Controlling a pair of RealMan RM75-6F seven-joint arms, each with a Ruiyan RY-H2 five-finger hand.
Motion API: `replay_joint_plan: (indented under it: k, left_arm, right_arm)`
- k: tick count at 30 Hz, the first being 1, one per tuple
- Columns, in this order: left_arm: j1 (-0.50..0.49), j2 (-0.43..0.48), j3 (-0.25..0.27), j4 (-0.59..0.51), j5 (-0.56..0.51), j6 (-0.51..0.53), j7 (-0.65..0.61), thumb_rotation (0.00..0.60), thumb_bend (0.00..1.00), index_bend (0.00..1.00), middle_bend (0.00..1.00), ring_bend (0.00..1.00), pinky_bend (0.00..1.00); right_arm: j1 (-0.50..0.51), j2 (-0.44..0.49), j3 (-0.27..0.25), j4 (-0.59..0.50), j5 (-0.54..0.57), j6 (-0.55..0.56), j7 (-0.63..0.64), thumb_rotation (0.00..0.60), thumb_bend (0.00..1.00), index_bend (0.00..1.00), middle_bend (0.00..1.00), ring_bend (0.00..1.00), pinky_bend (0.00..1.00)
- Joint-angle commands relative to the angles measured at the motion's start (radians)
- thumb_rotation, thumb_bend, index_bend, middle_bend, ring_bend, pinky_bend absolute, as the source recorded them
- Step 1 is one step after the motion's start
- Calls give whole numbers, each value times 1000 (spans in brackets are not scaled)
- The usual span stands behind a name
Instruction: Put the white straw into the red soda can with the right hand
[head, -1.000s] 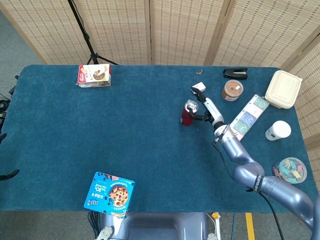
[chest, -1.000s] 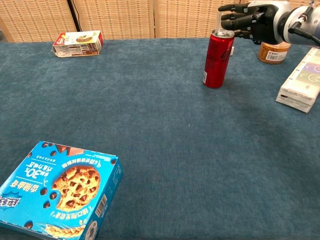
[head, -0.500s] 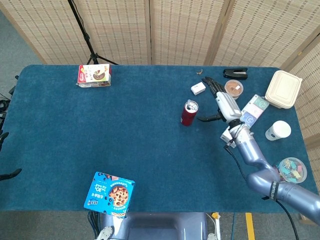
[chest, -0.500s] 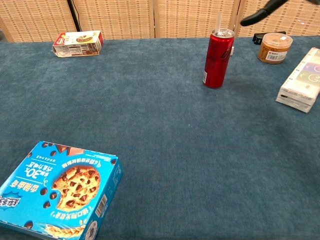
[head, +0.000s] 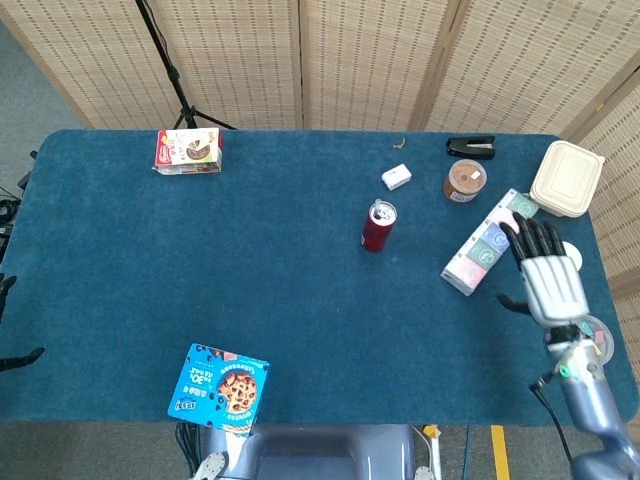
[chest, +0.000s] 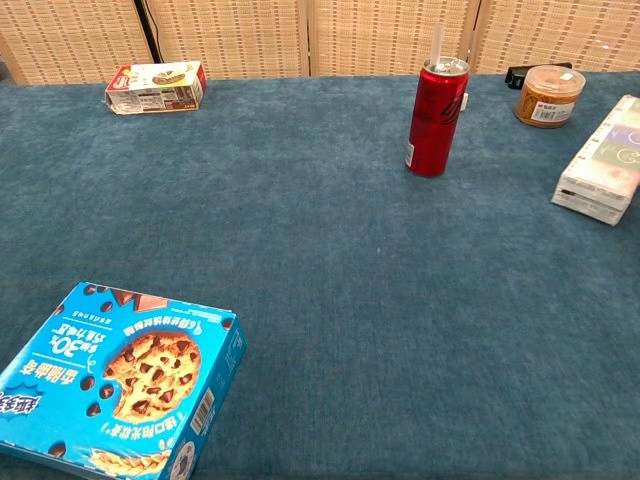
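Now that your right arm has pulled back from the can, here is where you stand:

Right hand (head: 548, 282): a second ago it was closed around the can top; half a second ago it was lifting off with fingers spreading; now it hovers over the right edge of the table (head: 120, 300), fingers apart, holding nothing, well apart from the can.
White straw (chest: 437, 42): standing upright in the can's mouth in the chest view, no longer held by you.
Red soda can (chest: 436, 116): upright, in the same spot as before, near the small white box (head: 396, 177).
Left hand: only the head view shows it, just the fingers at the far left edge.
Tissue pack (head: 487, 243): just beside your retreating fingers, unmoved.
Task reading: the insertion looks done; you likely need only finish retracting without brushing the tissue pack.
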Motion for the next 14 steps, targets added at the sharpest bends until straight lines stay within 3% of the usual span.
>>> replay_joint_plan:
  k: [1, 7, 14]
  left_arm:
    - [13, -16, 21, 1, 12, 10, 41, 600, 0, 0, 0, 0, 0]
    - [40, -13, 36, -12, 54, 73, 76, 600, 0, 0, 0, 0, 0]
    - [70, -8, 58, -11, 114, 125, 53, 600, 0, 0, 0, 0, 0]
  right_arm:
    - [-98, -31, -81, 55, -69, 92, 40, 600, 0, 0, 0, 0, 0]
    - [-150, -68, -120, 116, -120, 131, 97, 600, 0, 0, 0, 0, 0]
    - [-177, -40, -123, 86, -168, 174, 108, 600, 0, 0, 0, 0, 0]
